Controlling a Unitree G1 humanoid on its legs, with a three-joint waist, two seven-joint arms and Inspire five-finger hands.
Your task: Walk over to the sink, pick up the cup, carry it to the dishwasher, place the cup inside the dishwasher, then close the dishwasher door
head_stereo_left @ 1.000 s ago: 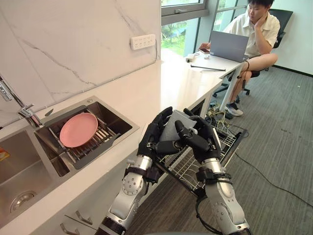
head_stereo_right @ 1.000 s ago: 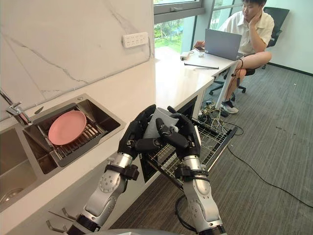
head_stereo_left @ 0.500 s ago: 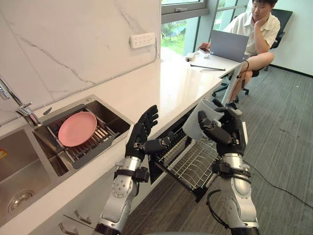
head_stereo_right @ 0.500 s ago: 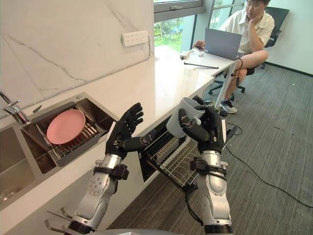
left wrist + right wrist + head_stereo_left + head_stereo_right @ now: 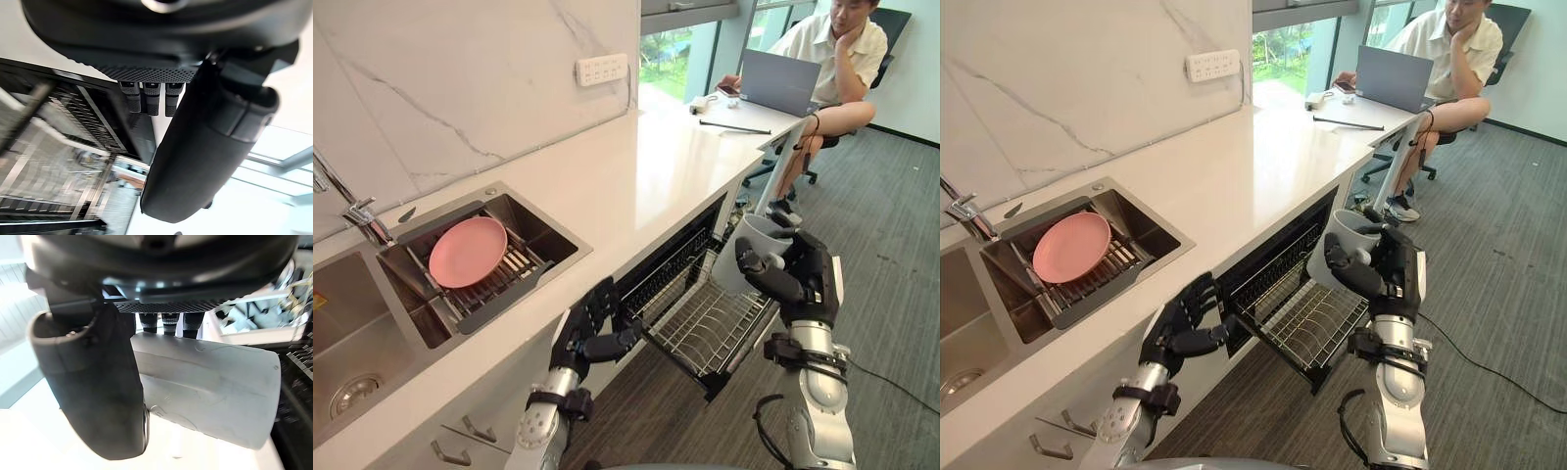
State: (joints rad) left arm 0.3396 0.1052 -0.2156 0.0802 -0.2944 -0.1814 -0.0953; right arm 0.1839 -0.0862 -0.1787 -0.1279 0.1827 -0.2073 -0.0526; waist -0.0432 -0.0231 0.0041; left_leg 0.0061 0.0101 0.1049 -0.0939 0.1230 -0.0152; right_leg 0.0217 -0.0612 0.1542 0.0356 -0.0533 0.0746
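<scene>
Now, right hand (image 5: 800,284): clenched round the cup, thumb across its side and fingers curled behind it; from the wrist the thumb lies right along the pale wall.
Cup (image 5: 736,259): pale grey, in the right hand's grasp, held up in the air and tipped, its open mouth upward and turned toward the hand.
Dishwasher rack (image 5: 705,328): wire rack pulled out of the open dishwasher, just below the right hand and the cup; the cup is clear of the wires.
Left hand (image 5: 587,333): released, fingers loosely bent and holding nothing, low in front of the counter's edge, well apart from the right hand. Its thumb points toward the near corner of the rack; I cannot tell whether it touches.
Counter (image 5: 636,186): white top, above the left hand.
Sink (image 5: 372,323): set in the counter, up and out beyond the left hand.
Pink plate (image 5: 468,252): lies tilted on the drainer in the sink, far from both hands.
Person (image 5: 832,49): seated at a laptop (image 5: 781,83) on the counter's far end, well beyond the right hand.
</scene>
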